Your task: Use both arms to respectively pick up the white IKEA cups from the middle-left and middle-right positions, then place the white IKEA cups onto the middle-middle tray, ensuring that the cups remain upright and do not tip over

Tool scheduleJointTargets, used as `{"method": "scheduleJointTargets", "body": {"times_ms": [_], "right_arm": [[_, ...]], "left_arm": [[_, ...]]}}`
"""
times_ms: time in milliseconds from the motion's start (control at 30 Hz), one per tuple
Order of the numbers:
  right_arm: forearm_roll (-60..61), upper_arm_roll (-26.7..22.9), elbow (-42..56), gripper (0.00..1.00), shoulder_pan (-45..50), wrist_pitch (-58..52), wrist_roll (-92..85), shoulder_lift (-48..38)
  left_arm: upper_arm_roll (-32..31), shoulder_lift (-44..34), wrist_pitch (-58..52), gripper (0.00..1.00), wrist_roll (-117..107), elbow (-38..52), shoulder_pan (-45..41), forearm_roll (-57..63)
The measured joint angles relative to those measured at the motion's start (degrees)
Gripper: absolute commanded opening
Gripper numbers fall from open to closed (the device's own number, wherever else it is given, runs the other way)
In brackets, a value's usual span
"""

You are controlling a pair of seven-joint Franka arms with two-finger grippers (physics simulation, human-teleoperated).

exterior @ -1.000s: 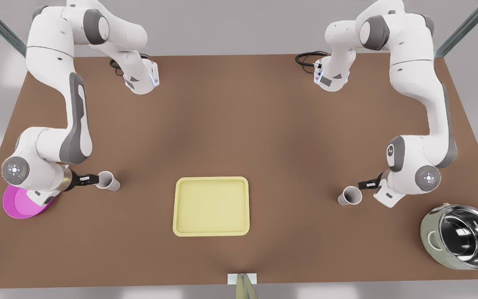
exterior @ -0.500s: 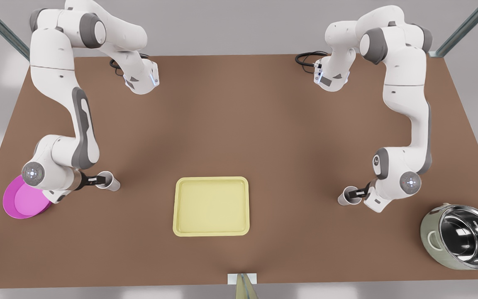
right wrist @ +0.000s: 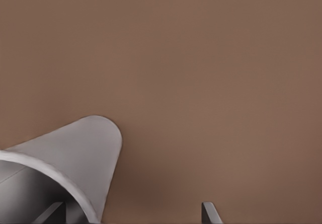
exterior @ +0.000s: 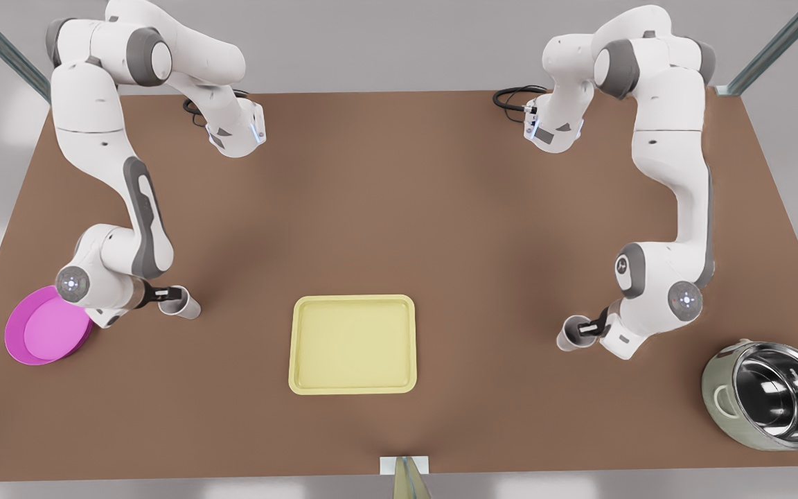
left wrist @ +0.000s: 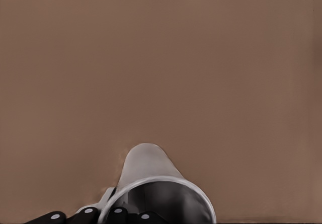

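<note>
Front view first, from the near edge of the brown table (exterior: pixel 399 208). A steel pot (exterior: pixel 772 395) with a pale green shell sits at the near right corner. The pale yellow tray (exterior: pixel 302 344) lies in the middle, a little nearer than the two cups and with nothing on it. A round magenta plate (exterior: pixel 42 337) rests at the front view's left, partly under my left wrist.

My left gripper (exterior: pixel 169 296) is low at the left white IKEA cup (exterior: pixel 188 307), which stands upright on the table well to the left of the tray. In the left wrist view this gripper (left wrist: pixel 100 215) has its fingers (left wrist: pixel 85 215) drawn close together on the cup's (left wrist: pixel 146 163) rim wall, one outside and one inside the greyish mouth, pinching it.

My right gripper (exterior: pixel 587 328) is low at the right white IKEA cup (exterior: pixel 569 336), which stands upright on the table well to the right of the tray, between it and the pot. In the right wrist view the gripper (right wrist: pixel 133 211) is spread wide. One of its fingers (right wrist: pixel 209 213) stands clear of the cup (right wrist: pixel 85 153) over bare table, the other sits inside the mouth, and the rim wall passes between them ungripped.

Farther back, both white arms (exterior: pixel 143 229) rise and bend toward their bases at the table's far edge, where black cables (exterior: pixel 513 97) loop.
</note>
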Motion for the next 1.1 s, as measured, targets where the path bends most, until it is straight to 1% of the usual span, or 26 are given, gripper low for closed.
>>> {"method": "scheduleJointTargets", "body": {"times_ms": [33,67,100,133,167,333,400,467,567,633,700,733,767,800,833,933,1100], "right_arm": [[0.1,0.0,-0.1,0.89,0.0,0.4,-0.1,0.1],[0.1,0.0,-0.1,0.70,0.1,0.7,-0.1,0.1],[0.2,0.1,-0.1,0.43,0.1,1.0,-0.3,0.2],[0.2,0.1,-0.1,0.27,0.1,1.2,-0.5,0.2],[0.4,0.1,-0.1,0.21,0.1,1.4,-0.7,0.2],[1.0,0.7,0.5,0.21,0.6,1.7,-2.1,-0.1],[0.7,1.8,1.1,0.21,0.6,1.7,-2.2,-0.3],[0.6,4.7,2.9,0.21,0.6,1.7,-2.2,-1.1],[0.6,10.7,8.0,0.21,1.7,1.4,-2.1,-0.6],[1.0,12.0,14.0,0.21,5.4,1.3,-1.6,2.5],[2.5,12.4,17.1,0.21,9.1,1.2,-0.6,4.8],[3.2,12.4,18.6,0.21,11.6,1.1,0.1,5.8],[3.7,12.5,20.7,0.21,14.5,1.1,1.2,7.3],[4.1,12.5,23.1,0.21,17.2,1.0,2.4,8.9],[4.4,12.5,25.0,0.21,19.3,1.0,3.7,10.1],[5.3,13.2,28.5,0.21,21.8,0.9,7.3,13.1],[5.8,13.7,28.1,0.21,22.7,-1.0,11.8,14.6]], "left_arm": [[0.0,0.0,-0.5,0.21,-1.6,1.5,-3.2,0.0],[0.0,0.2,-1.0,0.21,-3.5,2.9,-6.7,0.0],[-0.2,0.8,-1.3,0.21,-5.6,4.8,-9.5,0.0],[-0.8,1.6,-1.6,0.21,-7.9,6.8,-11.6,0.0],[-1.3,2.8,-1.9,0.21,-10.4,8.8,-13.8,0.0],[-3.3,12.6,-2.7,0.21,-23.4,23.6,-22.8,0.2],[-3.3,15.3,-2.7,0.21,-28.3,27.0,-25.6,0.2],[-3.5,17.0,-1.8,0.21,-32.8,28.2,-27.0,0.2],[-4.1,19.8,0.1,0.21,-38.9,28.4,-28.7,0.2],[-4.1,20.9,1.0,0.21,-42.4,28.3,-29.0,0.2],[-4.2,21.5,1.6,0.21,-45.5,28.2,-29.0,0.3],[-4.2,21.7,1.9,0.27,-47.0,28.2,-29.1,0.3],[-4.2,21.9,2.2,0.53,-48.3,28.2,-29.1,0.2],[-4.2,22.0,2.7,0.97,-49.4,28.2,-29.1,0.0],[-4.2,22.1,3.1,1.00,-50.4,28.2,-29.1,-0.2],[-4.2,22.1,4.6,1.00,-52.5,28.1,-29.1,-0.8],[-4.1,20.7,3.1,1.00,-56.4,28.2,-28.7,0.0]]}}
